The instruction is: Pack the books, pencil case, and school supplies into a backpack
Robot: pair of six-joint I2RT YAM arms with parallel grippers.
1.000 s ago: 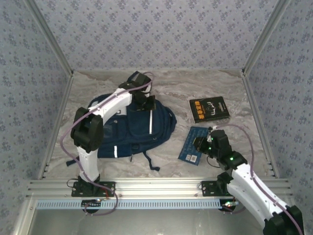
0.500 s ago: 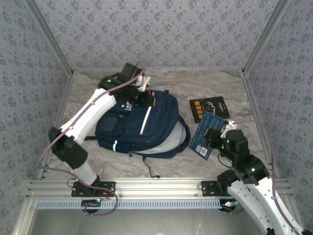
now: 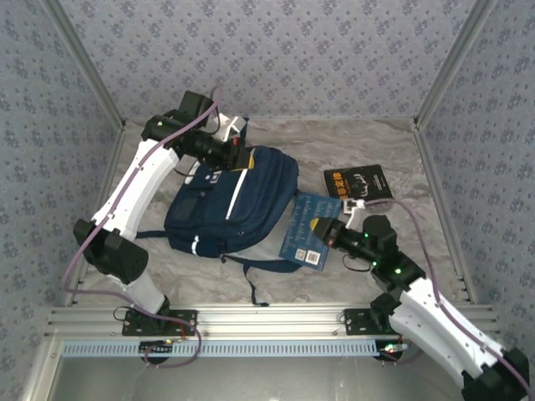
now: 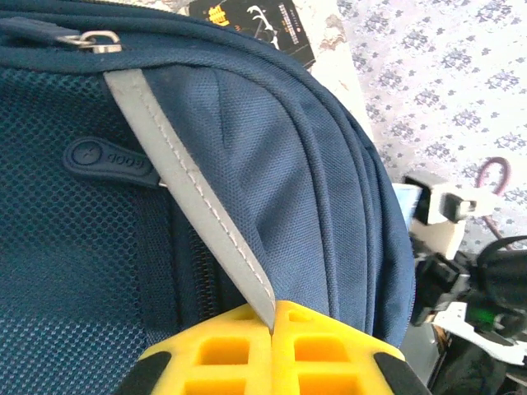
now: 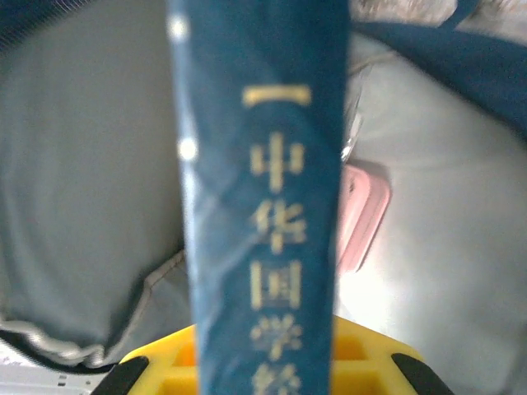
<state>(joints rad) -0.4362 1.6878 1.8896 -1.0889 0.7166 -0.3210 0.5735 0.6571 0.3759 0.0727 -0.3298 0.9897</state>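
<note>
Your left gripper (image 3: 236,159) is pinched tight on the backpack (image 3: 219,213) at its far end, with the jaws closed on the pale reflective stripe (image 4: 189,197). Your right gripper (image 3: 322,230) is clamped on a dark blue book (image 3: 303,230) and holds it up at the backpack's right side, with the grey lining (image 5: 82,206) right behind it. The black book (image 3: 358,185) lies flat on the table (image 3: 359,134), near the right gripper and apart from the backpack.
</note>
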